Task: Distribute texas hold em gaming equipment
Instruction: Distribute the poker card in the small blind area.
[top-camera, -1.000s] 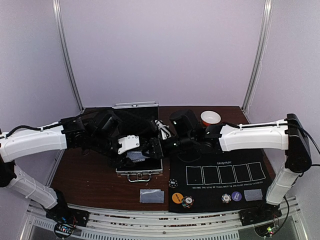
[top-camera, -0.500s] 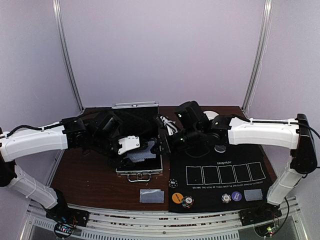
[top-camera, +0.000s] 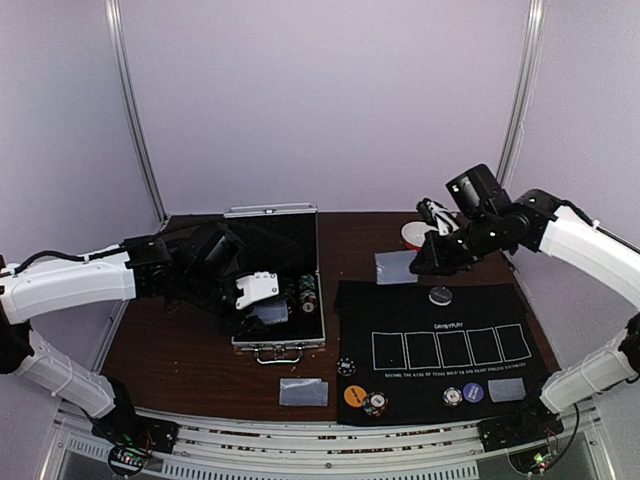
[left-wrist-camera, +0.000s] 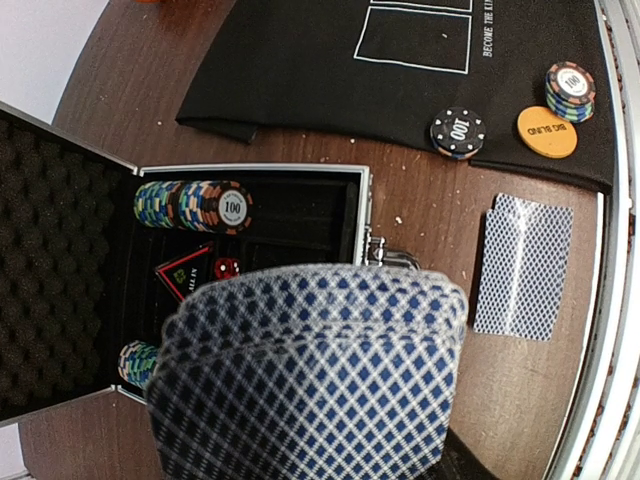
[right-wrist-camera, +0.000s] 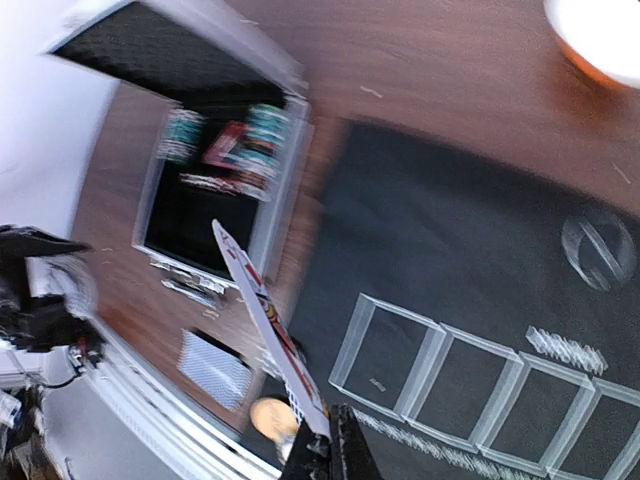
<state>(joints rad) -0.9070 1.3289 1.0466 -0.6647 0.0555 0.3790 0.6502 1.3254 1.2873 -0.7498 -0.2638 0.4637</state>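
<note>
**A:** Out past the far edge of the black mat (top-camera: 430, 320), beside the white-and-orange bowl (top-camera: 421, 236), is where the right arm (top-camera: 560, 225) hangs now. A second ago it was crowded over the silver case (top-camera: 280, 345) with the left arm (top-camera: 70, 280).

**B:** And the right jaws?

**A:** Clenched on a card (right-wrist-camera: 265, 310), edge-on to its own wrist camera. One card or a few, I cannot tell. A second ago they stood partly apart, so I judge they have pinched the card off the deck and carried it across.

**B:** The left side?

**A:** It has not budged. The left jaws grasp the deck (left-wrist-camera: 310, 380) low over the open case.

**B:** So where does the deal stand?

**A:** A near-left card pile (top-camera: 303, 392) lies on the bare surface (top-camera: 180, 360), and a near-right card pile (top-camera: 507, 389) lies on the mat's corner. The chips (top-camera: 375, 404) and an orange disc (top-camera: 354, 395) sit between them. This card looks meant for a far seat and is not yet down.
</note>
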